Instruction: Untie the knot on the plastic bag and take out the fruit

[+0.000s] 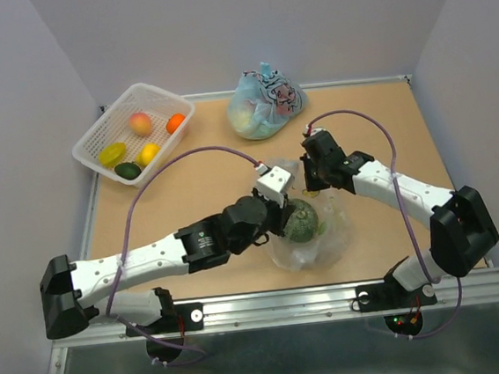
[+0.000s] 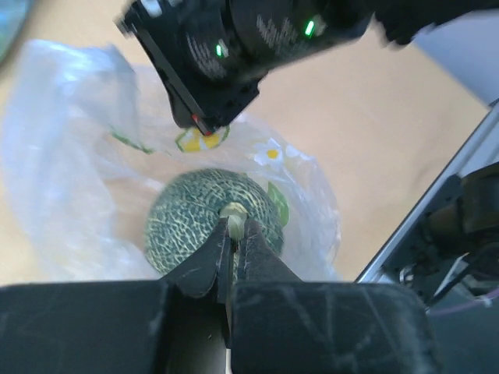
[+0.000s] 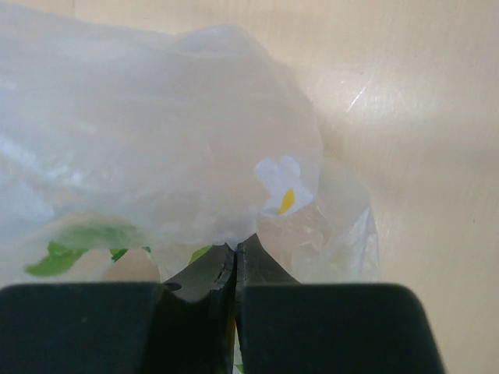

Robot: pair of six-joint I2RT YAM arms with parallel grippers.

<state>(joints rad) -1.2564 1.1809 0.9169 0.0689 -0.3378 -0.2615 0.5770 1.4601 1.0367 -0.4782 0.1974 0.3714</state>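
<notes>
Green melon lay inside the plastic bag toward 6 o'clock; your left gripper pinched its stem, your right gripper pinched bag film. That stem could slip free under load.

Bright, even light; the bag beyond the right fingers glares white, and the right arm above the left fingers blurs.

One round netted green melon, one clear crinkly plastic bag, one light-blue printed bag, one white plastic basket, five small fruits
</notes>
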